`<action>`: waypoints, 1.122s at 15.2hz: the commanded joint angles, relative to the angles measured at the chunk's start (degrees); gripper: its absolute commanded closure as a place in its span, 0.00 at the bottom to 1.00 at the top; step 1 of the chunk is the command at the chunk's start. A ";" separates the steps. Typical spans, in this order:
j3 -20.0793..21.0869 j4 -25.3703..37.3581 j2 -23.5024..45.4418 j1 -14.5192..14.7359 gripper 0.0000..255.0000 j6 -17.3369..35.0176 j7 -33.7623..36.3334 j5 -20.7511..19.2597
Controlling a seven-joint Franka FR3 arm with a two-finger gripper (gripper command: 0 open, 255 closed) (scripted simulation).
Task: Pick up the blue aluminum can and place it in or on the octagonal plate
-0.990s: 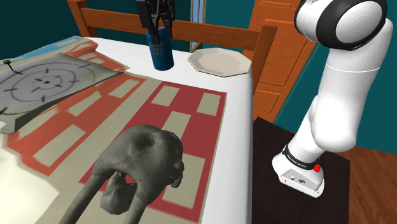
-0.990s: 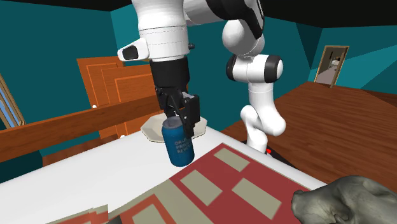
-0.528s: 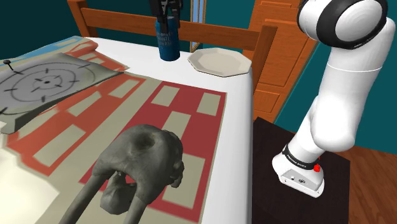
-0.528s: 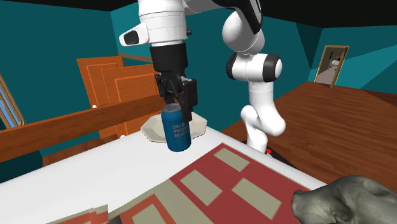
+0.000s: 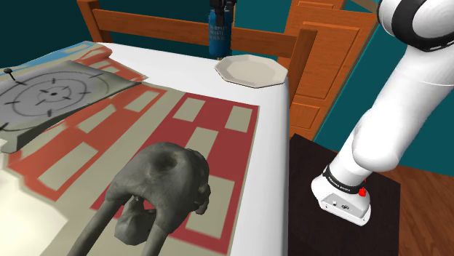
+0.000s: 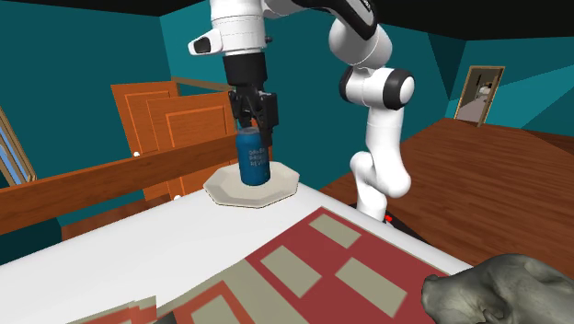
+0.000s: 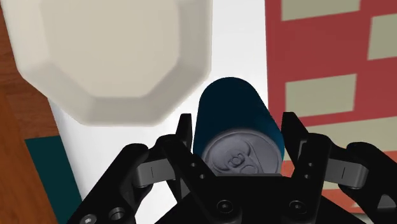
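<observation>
Pincer (image 7: 238, 127): clenched, its 2 black fingers clasping the blue can (image 7: 236, 121) near its top.
Can's place: in the air, upper middle of the second exterior view, over the near side of the octagonal plate (image 6: 221, 191).
Risk: in the wrist view the can sits by the plate's rim, not over its middle. Let go here, it could catch the rim, tip and roll across the bed (image 5: 156, 69).
Hidden: the gap under the can is hard to judge, and the shoulder view's top edge cuts off the pincer.
</observation>
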 commanded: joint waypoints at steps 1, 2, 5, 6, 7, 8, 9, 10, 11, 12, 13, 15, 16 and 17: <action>-1.74 -2.66 -2.50 -2.09 1.00 0.07 -3.79 0.38; -2.49 -3.44 -3.38 -2.89 1.00 -0.06 -5.33 0.44; -4.86 -5.18 -5.54 -5.11 1.00 -0.62 -9.94 0.37; -5.67 -5.58 -6.12 -5.81 1.00 -0.84 -11.49 0.28; -6.46 -5.88 -6.61 -6.53 1.00 -1.08 -13.03 0.16; -7.25 -6.10 -7.04 -7.23 1.00 -1.32 -14.58 0.02; -8.06 -6.24 -7.39 -7.91 1.00 -1.58 -16.13 -0.15; -8.87 -6.29 -7.68 -8.59 1.00 -1.85 -17.68 -0.34; -9.84 -6.23 -7.92 -9.41 1.00 -2.18 -19.55 -0.59; -9.87 -7.88 -8.56 -9.42 1.00 -1.18 -19.61 -0.56; -9.91 -9.48 -9.17 -9.42 1.00 -0.19 -19.66 -0.52; -9.95 -12.52 -10.30 -9.44 1.00 1.72 -19.77 -0.46; -9.97 -13.97 -10.83 -9.44 1.00 2.65 -19.81 -0.43; -9.99 -15.38 -11.33 -9.45 1.00 3.56 -19.86 -0.41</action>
